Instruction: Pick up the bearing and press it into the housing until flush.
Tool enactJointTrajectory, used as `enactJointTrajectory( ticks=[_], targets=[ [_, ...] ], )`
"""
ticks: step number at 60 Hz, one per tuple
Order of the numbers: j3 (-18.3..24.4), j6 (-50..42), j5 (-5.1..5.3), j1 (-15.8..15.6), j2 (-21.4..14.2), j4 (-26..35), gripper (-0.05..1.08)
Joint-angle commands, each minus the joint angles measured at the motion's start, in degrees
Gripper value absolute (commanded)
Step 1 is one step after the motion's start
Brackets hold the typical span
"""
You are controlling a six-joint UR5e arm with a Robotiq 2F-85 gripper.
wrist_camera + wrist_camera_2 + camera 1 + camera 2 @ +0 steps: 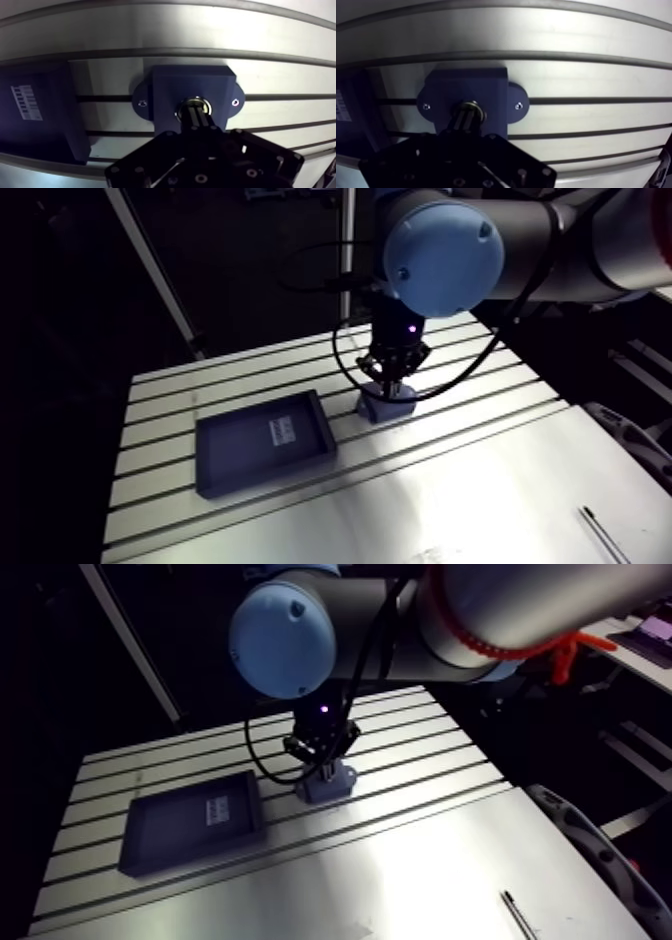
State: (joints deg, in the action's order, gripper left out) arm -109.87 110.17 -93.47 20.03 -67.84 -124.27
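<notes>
A dark blue housing [165,85] with two screw ears is bolted to the slotted table [150,35] directly under my gripper [196,111]. The metal ring of the bearing [205,104] shows in the housing's round bore. My two fingers are closed together into one narrow bar, and their tips rest on the bearing at the bore. How deep the bearing sits is hidden by the fingers. In the arm view the gripper [392,383] stands upright on top of the housing [385,408].
A shallow dark tray [262,441] with a small white label lies just beside the housing, on the tray's right side in the arm view. A smooth metal plate [450,498] covers the table's near part, with a thin dark tool [603,533] at its right end.
</notes>
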Motion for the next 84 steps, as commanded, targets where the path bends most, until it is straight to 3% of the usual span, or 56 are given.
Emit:
enactJointTrajectory(
  ticks=[1, 84],
  targets=[
    [0.04, 0.01, 0.08, 0.01, 0.04, -0.06, 1.08],
    [0.82, 0.18, 0.01, 0.1, -0.22, 0.37, 1.08]
  ],
)
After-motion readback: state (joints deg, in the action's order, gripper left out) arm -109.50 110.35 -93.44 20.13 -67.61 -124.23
